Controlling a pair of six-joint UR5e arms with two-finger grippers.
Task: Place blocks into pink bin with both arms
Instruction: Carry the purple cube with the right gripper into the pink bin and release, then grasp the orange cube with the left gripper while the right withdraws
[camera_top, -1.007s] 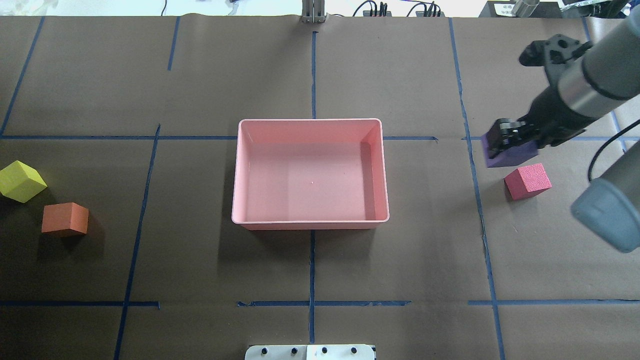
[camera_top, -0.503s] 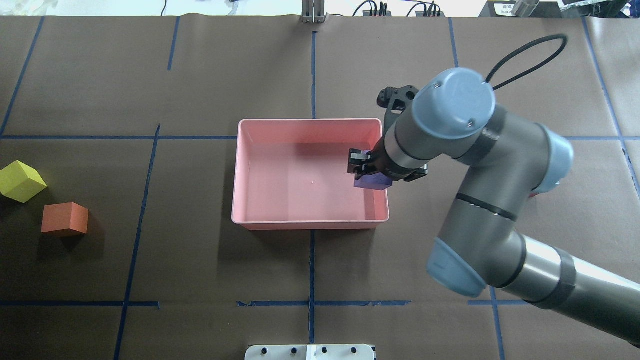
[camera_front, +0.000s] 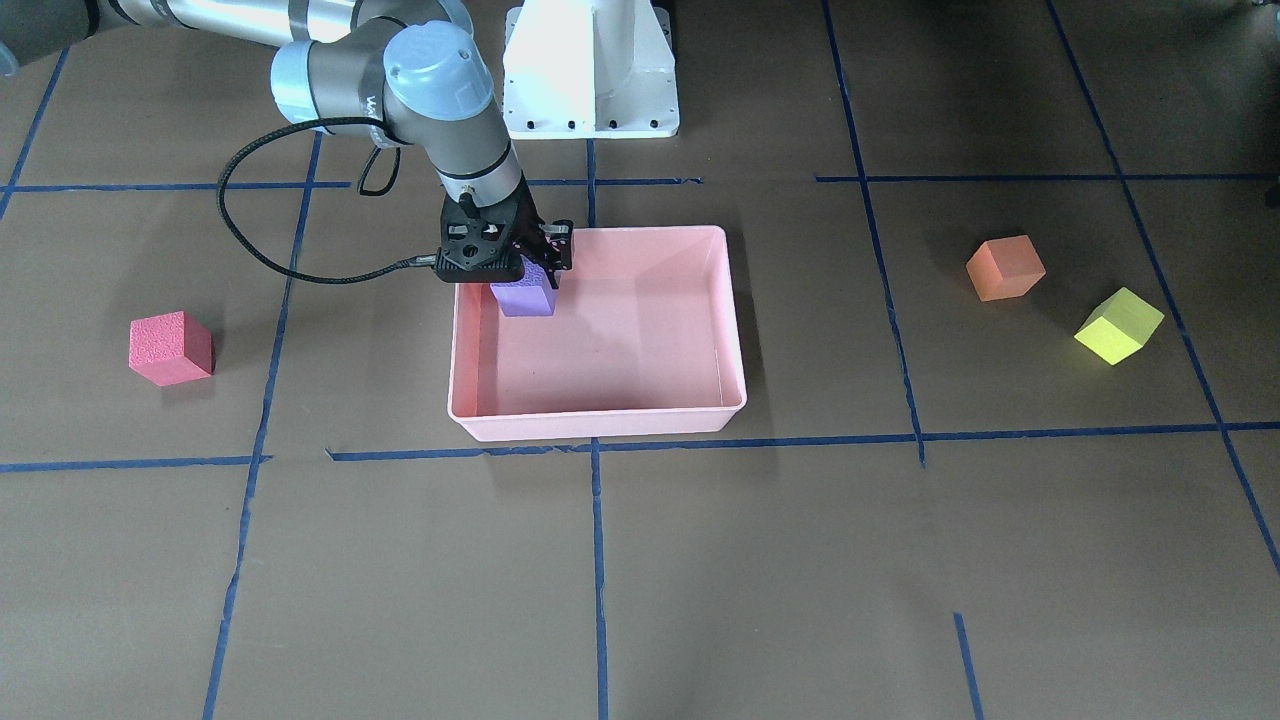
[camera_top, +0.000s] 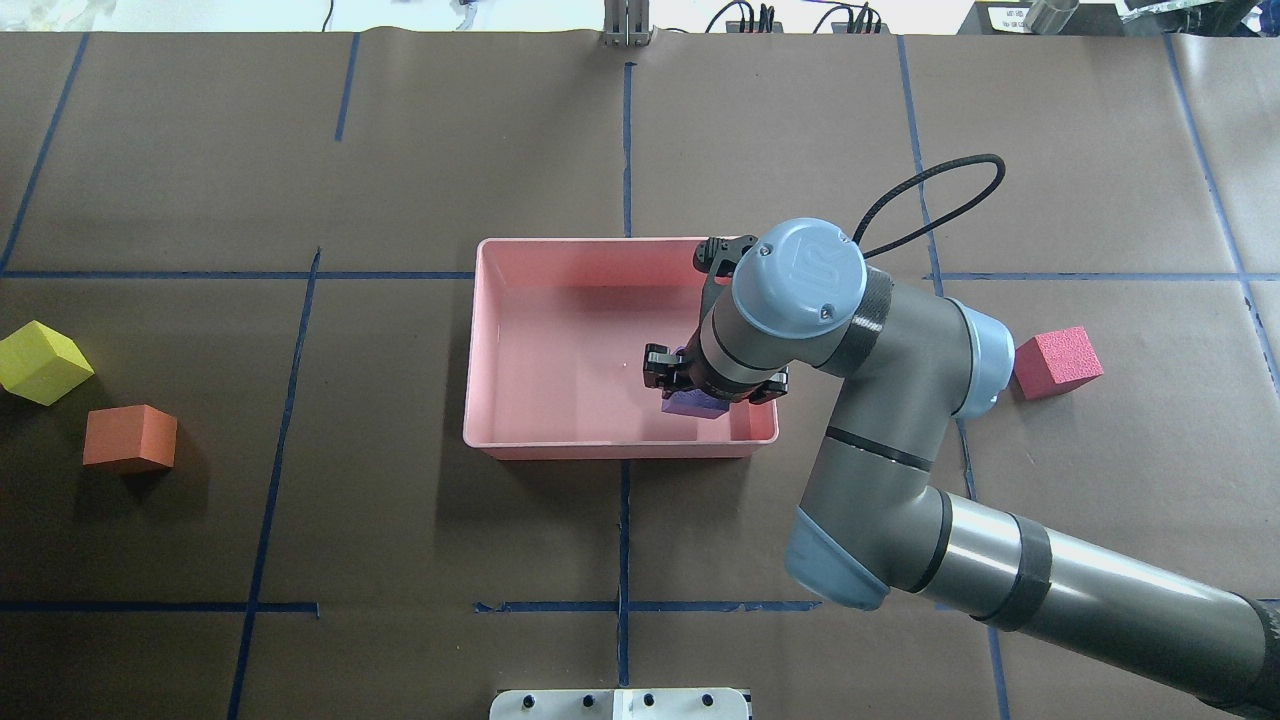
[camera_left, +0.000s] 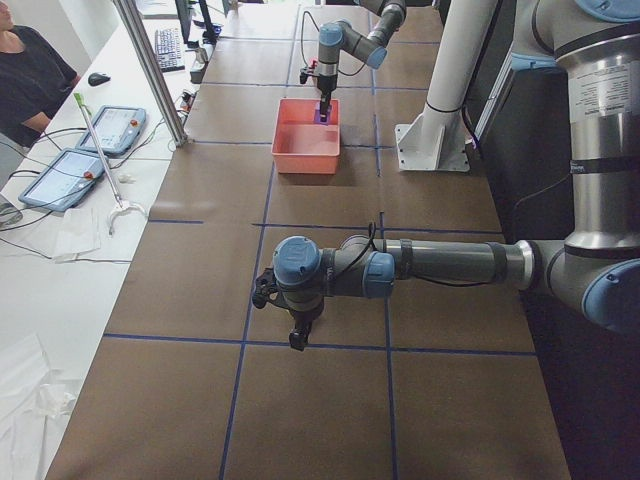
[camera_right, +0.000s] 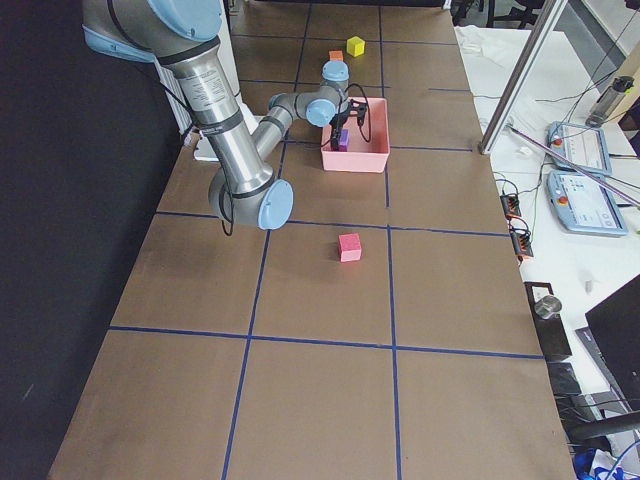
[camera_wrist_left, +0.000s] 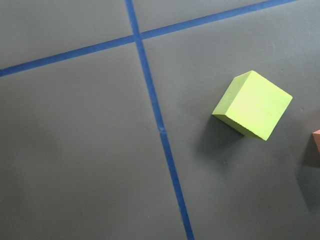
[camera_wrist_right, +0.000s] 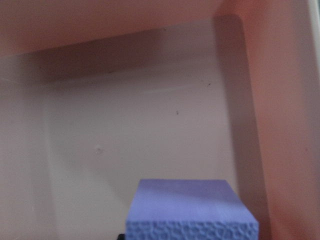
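Note:
My right gripper (camera_top: 700, 384) is opening to let go of the purple block (camera_top: 692, 404) low inside the pink bin (camera_top: 620, 449), near the bin's corner on my right and near side. The front view shows the block (camera_front: 525, 297) under the gripper (camera_front: 515, 272). The right wrist view shows the block (camera_wrist_right: 192, 210) over the bin floor. The red-pink block (camera_top: 1058, 362) lies on the table to the right. The orange block (camera_top: 130, 438) and the yellow-green block (camera_top: 42, 362) lie far left. My left gripper (camera_left: 297, 340) shows only in the exterior left view; I cannot tell if it is open. Its wrist view shows the yellow-green block (camera_wrist_left: 252, 104).
The white pedestal base (camera_front: 592, 70) stands behind the bin on the robot's side. Blue tape lines cross the brown table. The right arm's elbow (camera_top: 840, 560) hangs over the table to the right of the bin. An operator (camera_left: 30, 80) sits at a side table with tablets.
My right arm carried the purple block from the table's right side, beside the red-pink block, into the pink bin, then further in and lower. The other blocks have not moved.

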